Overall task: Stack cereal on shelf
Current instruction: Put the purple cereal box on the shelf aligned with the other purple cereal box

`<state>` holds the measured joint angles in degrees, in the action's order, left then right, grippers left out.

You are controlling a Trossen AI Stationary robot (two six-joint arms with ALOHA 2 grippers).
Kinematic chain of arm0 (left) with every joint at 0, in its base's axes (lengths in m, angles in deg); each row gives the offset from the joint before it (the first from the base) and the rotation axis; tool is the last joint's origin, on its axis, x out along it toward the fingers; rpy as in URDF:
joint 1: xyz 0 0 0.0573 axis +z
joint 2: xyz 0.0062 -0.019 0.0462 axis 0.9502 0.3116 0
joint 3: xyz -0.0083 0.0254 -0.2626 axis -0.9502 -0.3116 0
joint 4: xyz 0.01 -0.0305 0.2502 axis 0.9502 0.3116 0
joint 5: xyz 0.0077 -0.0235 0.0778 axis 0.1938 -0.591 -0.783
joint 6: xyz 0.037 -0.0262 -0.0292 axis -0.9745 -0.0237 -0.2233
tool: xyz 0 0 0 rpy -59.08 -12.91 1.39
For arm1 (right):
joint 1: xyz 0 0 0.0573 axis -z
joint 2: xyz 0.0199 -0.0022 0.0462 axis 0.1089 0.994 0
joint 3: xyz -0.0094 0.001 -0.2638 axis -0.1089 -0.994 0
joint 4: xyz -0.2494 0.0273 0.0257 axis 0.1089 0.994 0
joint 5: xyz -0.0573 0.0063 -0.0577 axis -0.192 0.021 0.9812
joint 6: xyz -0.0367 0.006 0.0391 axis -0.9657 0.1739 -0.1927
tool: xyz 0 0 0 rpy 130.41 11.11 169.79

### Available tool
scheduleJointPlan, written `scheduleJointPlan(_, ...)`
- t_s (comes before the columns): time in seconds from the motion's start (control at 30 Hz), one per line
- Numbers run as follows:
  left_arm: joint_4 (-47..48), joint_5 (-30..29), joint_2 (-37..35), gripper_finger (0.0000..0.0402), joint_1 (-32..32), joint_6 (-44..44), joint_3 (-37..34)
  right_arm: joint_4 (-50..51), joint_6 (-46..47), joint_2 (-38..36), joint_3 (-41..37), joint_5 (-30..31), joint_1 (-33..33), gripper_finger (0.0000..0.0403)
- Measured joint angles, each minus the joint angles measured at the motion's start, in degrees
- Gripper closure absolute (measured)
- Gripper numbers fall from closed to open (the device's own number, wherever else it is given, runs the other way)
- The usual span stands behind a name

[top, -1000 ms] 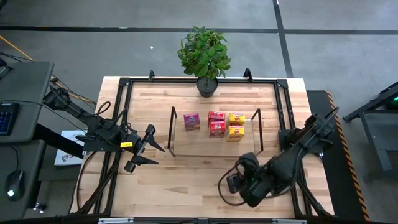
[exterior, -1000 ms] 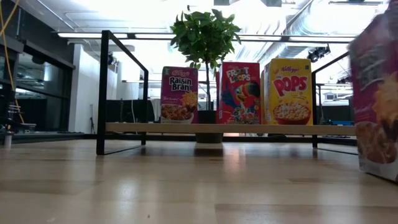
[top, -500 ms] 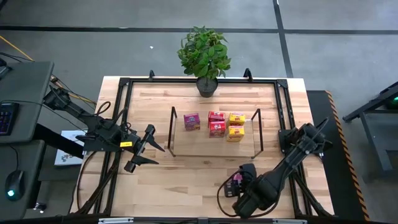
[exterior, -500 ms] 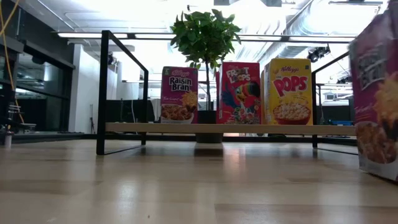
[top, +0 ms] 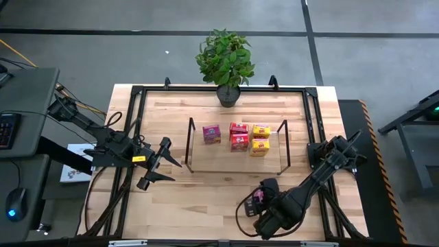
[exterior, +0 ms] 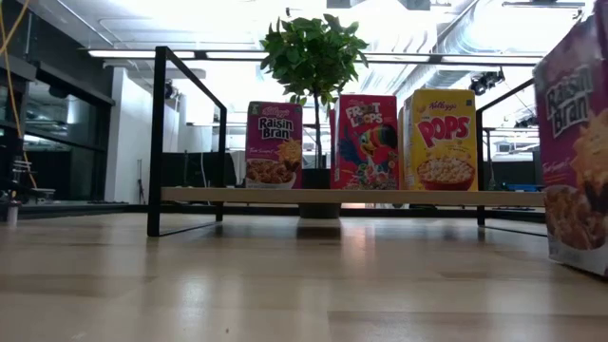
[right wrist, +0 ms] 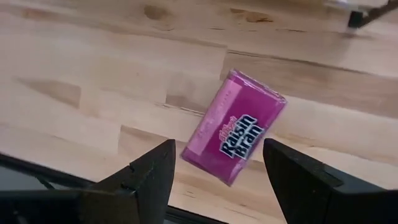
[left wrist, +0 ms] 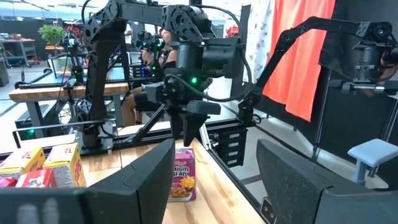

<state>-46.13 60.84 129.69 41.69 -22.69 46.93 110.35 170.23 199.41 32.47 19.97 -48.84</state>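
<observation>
A pink cereal box (right wrist: 235, 127) stands upright on the tabletop near the front edge, also seen in the low view (exterior: 575, 161). My right gripper (right wrist: 217, 149) hangs just above it, pointing steeply down. It is open, with a finger on either side of the box top, not touching. The shelf (top: 233, 156) carries a pink box (top: 211, 134), two red boxes (top: 239, 135) and two yellow boxes (top: 260, 138), all upright on its board. My left gripper (top: 167, 162) waits open and level, left of the shelf.
A potted plant (top: 226, 62) stands at the table's far edge behind the shelf. A black metal frame (top: 137, 92) runs around the tabletop. Bare wood lies between the shelf and the front edge.
My right gripper has come down toward the pink box near the front edge and has rolled about its own axis. Its fingers have stayed open.
</observation>
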Motion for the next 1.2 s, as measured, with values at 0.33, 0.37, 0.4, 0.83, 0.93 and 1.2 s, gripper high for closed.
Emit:
scheduleJointPlan(0.33,-0.2,0.0,0.0,0.0183,0.0,-0.1,0.0,-1.7,-5.5,0.0,0.0,1.5,0.5,0.0167)
scheduleJointPlan(0.37,-0.1,0.0,0.0,0.0183,0.0,-0.1,0.0,-1.5,-4.8,0.0,0.0,1.4,0.5,0.0166)
scheduleJointPlan(0.4,-0.1,0.0,0.0,0.0183,0.0,0.0,0.0,-1.3,-4.2,0.0,0.0,1.0,0.5,0.0165)
scheduleJointPlan(0.83,-0.2,0.0,0.0,0.0183,0.0,-0.1,0.0,4.8,-1.6,0.0,0.0,-3.3,0.5,0.0155)
scheduleJointPlan(0.93,-0.2,0.0,0.0,0.0183,0.0,-0.1,0.0,5.8,-1.0,0.0,0.0,-3.3,0.5,0.0155)
scheduleJointPlan(1.2,-0.2,0.0,0.0,0.0183,0.0,-0.1,0.0,6.3,-2.4,0.0,0.0,-3.5,0.5,0.0122)
